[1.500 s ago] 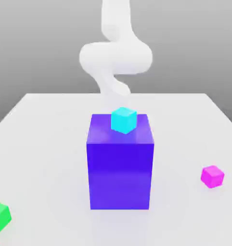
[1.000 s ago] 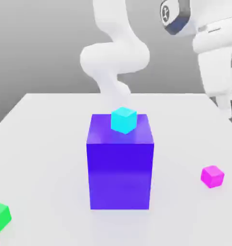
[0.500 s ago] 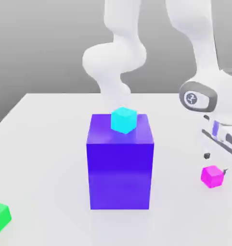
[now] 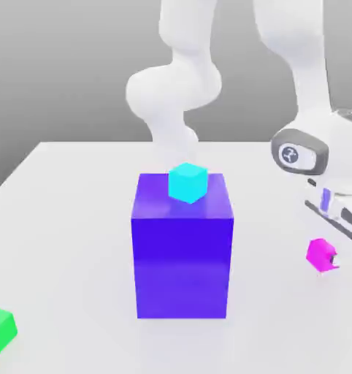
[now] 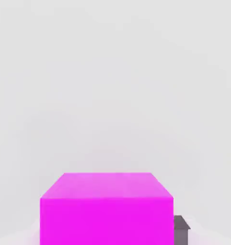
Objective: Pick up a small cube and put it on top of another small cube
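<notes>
Gripper clamping the small magenta cube at the exterior view's right.

The small cube (image 4: 321,254), a plain, matte, bright magenta block, is held a little above the white table (image 4: 69,212) well to the exterior view's right of the big block, directly under the hand; the gripper (image 4: 326,257) is grasping it, and in the hand view the cube (image 5: 107,208) is sitting tight against one dark grey fingertip (image 5: 181,228). The white, rounded arm (image 4: 303,88) is reaching down to it. One tall glossy purple-blue block (image 4: 182,256) is standing mid-table, carrying one cyan small cube (image 4: 188,182) on its top. One green small cube (image 4: 1,329) is lying near the exterior view's lower left corner.
</notes>
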You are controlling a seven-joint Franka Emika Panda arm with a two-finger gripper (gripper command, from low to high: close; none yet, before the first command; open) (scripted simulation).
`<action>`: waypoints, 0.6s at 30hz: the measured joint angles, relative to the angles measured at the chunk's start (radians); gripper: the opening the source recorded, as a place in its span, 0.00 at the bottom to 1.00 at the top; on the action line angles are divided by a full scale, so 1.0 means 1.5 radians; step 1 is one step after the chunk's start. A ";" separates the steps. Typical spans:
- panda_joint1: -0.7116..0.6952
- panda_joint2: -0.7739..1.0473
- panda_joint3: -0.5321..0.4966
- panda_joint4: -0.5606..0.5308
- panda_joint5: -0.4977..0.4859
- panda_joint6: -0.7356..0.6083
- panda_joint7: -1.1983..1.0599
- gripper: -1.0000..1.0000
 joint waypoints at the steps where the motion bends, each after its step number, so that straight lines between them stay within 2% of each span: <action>1: -0.015 0.001 -0.016 0.012 0.005 -0.017 0.015 0.00; 10: -0.171 0.040 -0.197 0.116 0.065 -0.116 0.144 0.00; 18: -0.306 0.057 -0.341 0.173 0.122 -0.165 0.229 0.00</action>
